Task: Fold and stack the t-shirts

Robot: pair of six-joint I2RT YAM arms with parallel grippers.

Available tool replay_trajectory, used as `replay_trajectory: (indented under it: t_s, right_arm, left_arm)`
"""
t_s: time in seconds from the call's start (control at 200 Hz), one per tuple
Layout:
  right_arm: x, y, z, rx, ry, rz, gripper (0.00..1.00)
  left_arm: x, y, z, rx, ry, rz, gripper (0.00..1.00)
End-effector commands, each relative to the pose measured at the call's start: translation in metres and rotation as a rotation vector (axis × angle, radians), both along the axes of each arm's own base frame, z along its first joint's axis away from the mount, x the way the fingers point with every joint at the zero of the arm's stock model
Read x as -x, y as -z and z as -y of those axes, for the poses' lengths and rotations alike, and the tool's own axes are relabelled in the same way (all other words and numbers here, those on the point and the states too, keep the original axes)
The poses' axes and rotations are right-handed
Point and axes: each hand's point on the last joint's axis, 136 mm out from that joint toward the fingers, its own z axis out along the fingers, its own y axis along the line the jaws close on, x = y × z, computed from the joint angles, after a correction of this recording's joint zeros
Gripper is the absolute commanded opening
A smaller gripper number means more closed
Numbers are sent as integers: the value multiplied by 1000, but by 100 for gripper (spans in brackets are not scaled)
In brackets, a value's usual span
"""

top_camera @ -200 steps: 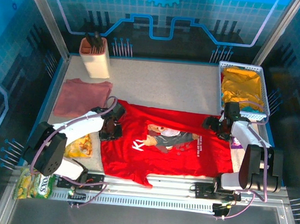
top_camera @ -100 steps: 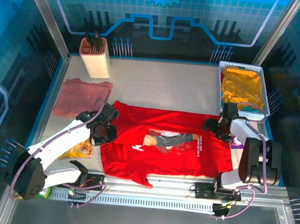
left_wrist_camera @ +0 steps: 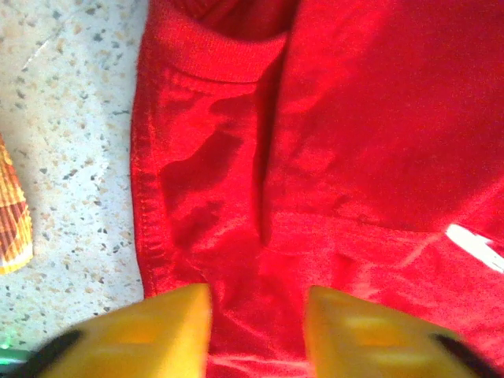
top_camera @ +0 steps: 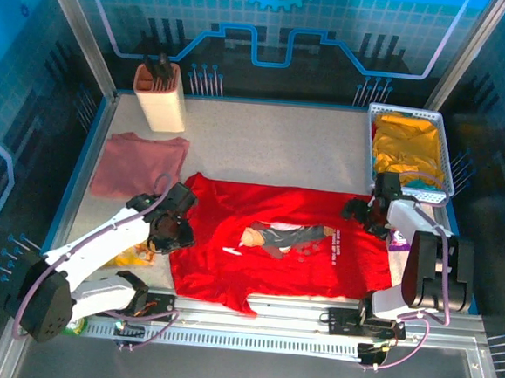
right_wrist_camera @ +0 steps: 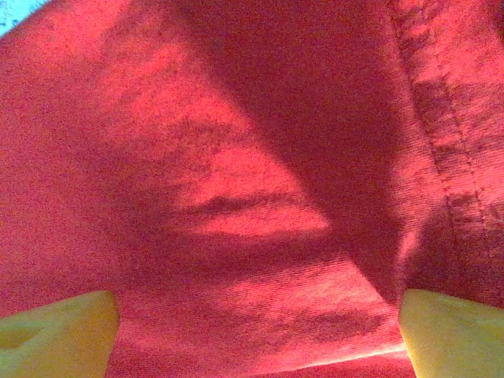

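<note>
Moved: the left gripper (left_wrist_camera: 256, 319) has slid to the near left edge of the red shirt (top_camera: 292, 245), and its fingers have come apart.
Hard to see: the shirt's print (top_camera: 284, 237) is creased. An orange packet (left_wrist_camera: 12, 228) is cut off left of the fingers.
Left arm: stretched low, with cloth under the parted fingers.
Right gripper (right_wrist_camera: 260, 331): fingers wide apart, red cloth between them.
Pink shirt (top_camera: 139, 164): lies beyond the left fingers, well apart.

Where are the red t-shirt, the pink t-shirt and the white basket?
red t-shirt (top_camera: 255, 272), top external view, plain cloth on the near side of the print.
pink t-shirt (top_camera: 136, 164), top external view, middle of the cloth.
white basket (top_camera: 445, 165), top external view, its right wall.
</note>
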Motion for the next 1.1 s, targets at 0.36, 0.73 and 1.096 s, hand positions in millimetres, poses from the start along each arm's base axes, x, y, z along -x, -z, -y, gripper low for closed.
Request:
replay_trajectory:
  t_s: [0.36, 0.73, 1.096]
  right_arm:
    - [-30, -47, -1, 31, -27, 146, 93]
    - [-52, -27, -7, 17, -52, 106, 92]
    - [-50, -12, -3, 37, -50, 58, 92]
  left_arm:
    - [-162, -64, -25, -147, 123, 208, 37]
    - [-243, -7, -19, -181, 140, 122, 41]
    - [-265, 19, -18, -265, 234, 66, 37]
